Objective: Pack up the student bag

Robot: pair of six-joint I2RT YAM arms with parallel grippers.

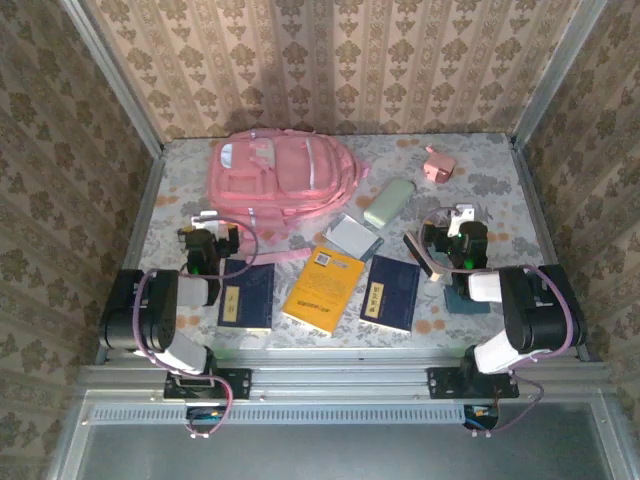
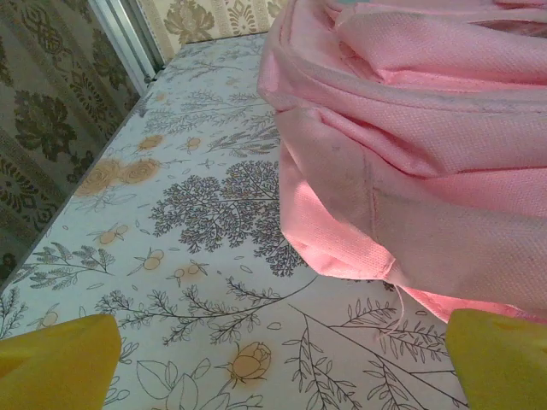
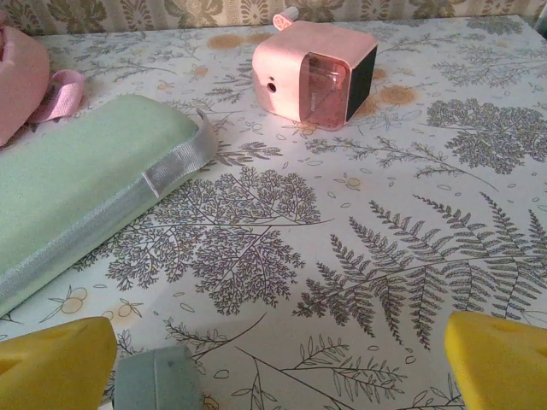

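No text legible, even on the yellow book [image 1: 322, 290]

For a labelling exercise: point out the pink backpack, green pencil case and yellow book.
pink backpack [image 1: 275, 175]: top view, front panel.
green pencil case [image 3: 85, 184]: right wrist view, upper face.
yellow book [image 1: 323, 289]: top view, cover.

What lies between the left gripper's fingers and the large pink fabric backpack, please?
In the left wrist view, only bare flower-printed table surface lies between the yellow fingers of the left gripper and the large pink fabric backpack.
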